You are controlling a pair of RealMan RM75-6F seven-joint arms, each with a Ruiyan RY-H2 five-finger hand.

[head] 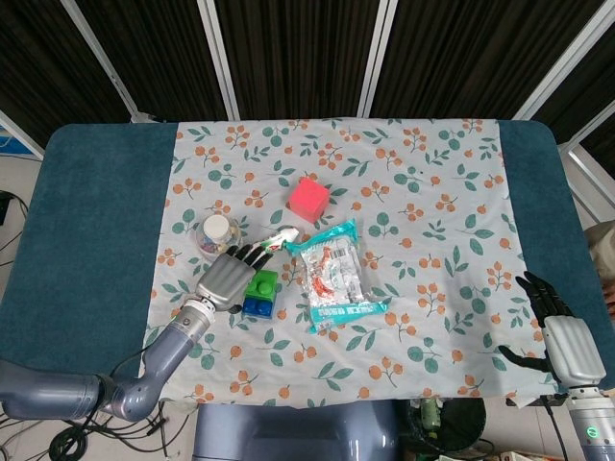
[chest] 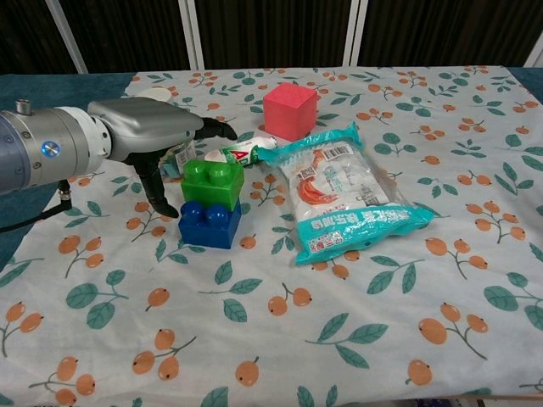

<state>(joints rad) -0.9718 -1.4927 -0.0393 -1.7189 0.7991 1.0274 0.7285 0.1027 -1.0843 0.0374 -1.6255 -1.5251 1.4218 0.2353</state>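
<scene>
L hand (chest: 157, 136) spread, fingers apart, holding nothing, just beside green block (chest: 212, 184) stacked on blue block (chest: 209, 225). Snack bag (chest: 346, 197) lies to the right of the blocks. R hand (head: 562, 338) spread, w/ nothing in it, at bench (head: 86, 240) edge.

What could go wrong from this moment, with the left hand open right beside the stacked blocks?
1. The left hand is open, its fingers spread beside the green block stacked on the blue block; a careless sideways move could topple the stack.
2. The small bottle lies on its side just beyond the fingertips and might roll if nudged.
3. The snack bag lies close to the right of the stack, so a falling block could land on it.
</scene>
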